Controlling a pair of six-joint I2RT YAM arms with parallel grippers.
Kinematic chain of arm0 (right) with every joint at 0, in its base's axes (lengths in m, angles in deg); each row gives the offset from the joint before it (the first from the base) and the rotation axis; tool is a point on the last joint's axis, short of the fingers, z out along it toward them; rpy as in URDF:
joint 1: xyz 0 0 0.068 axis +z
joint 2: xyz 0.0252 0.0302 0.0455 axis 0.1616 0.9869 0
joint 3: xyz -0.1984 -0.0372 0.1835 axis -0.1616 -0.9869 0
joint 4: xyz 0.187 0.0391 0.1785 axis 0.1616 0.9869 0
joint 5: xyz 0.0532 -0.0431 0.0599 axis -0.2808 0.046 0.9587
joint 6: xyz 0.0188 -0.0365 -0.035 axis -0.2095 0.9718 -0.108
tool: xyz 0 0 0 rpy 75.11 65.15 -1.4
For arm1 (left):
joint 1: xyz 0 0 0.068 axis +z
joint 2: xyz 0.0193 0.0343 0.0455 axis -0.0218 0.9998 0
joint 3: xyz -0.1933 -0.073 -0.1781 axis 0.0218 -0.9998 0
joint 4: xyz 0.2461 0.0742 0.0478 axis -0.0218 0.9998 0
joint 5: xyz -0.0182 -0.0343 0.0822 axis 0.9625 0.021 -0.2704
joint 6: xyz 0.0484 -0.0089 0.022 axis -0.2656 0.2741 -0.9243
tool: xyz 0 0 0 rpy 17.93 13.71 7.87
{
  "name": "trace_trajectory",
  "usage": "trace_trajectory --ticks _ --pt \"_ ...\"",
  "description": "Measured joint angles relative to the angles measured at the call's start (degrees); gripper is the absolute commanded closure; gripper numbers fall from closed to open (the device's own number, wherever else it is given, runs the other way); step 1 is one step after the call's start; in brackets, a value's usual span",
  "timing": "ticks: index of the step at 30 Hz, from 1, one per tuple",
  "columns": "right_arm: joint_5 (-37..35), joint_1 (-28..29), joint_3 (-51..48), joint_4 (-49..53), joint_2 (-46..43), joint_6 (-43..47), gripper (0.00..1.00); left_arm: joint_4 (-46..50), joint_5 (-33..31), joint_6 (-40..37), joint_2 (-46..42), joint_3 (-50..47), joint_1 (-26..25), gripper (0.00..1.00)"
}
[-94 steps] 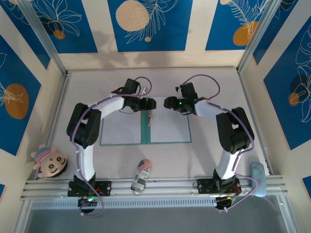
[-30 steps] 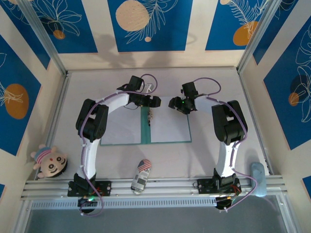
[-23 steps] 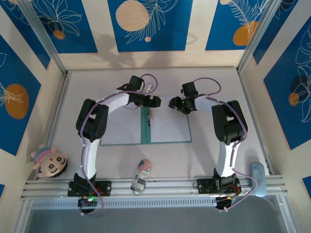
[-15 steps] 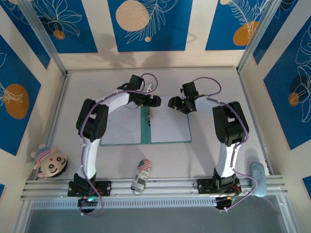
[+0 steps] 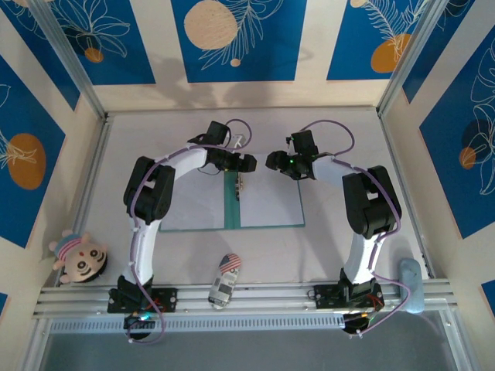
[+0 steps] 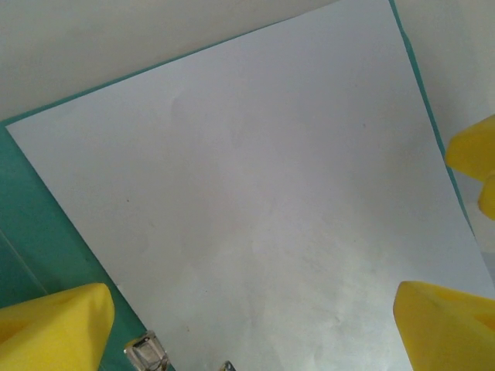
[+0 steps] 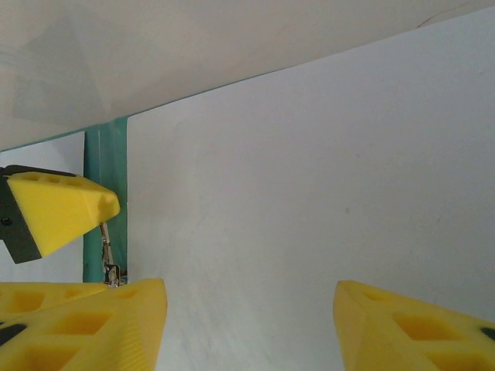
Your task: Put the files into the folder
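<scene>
The teal-green folder [image 5: 230, 207] lies open on the table with a white file on each leaf, the left sheet [image 5: 192, 205] and the right sheet [image 5: 271, 202]. My left gripper [image 5: 247, 162] and right gripper [image 5: 271, 162] face each other over the folder's far edge, near the spine. In the left wrist view my left gripper [image 6: 254, 305] is open above a white sheet [image 6: 255, 185] bordered by the folder's teal [image 6: 31, 224]. In the right wrist view my right gripper [image 7: 249, 301] is open over a sheet [image 7: 309, 170], beside the spine [image 7: 104, 170] and its metal clip [image 7: 110, 259].
A toy car [image 5: 224, 282] lies near the front rail, a plush doll [image 5: 77, 259] sits at the front left and a pale blue object [image 5: 410, 282] at the front right. Patterned walls close in the table on three sides.
Both grippers have shifted only slightly near the folder's far edge. In the last second both arms have moved slightly.
</scene>
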Motion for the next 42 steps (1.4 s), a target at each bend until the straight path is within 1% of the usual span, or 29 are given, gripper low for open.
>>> trace_trajectory --ticks 11,19,29,36,42 --pt "0.0 0.0 -0.5 0.0 0.0 0.0 0.40 -0.1 4.5 0.0 0.0 0.0 0.0 0.08" --pt "0.0 -0.1 -0.5 0.0 0.0 0.0 0.40 -0.8 5.9 0.0 -0.2 -1.2 0.1 0.08" --pt "0.0 -0.3 -0.6 0.0 0.0 0.0 0.40 -3.7 8.5 0.8 -4.3 -5.9 0.2 0.08" --pt "0.0 -0.3 -0.6 0.0 0.0 0.0 0.40 -6.9 10.3 3.1 -7.7 -10.1 0.2 0.09" --pt "0.0 -0.4 -0.9 0.0 0.0 0.0 0.40 -9.8 12.5 5.5 -11.0 -16.3 0.2 0.09"
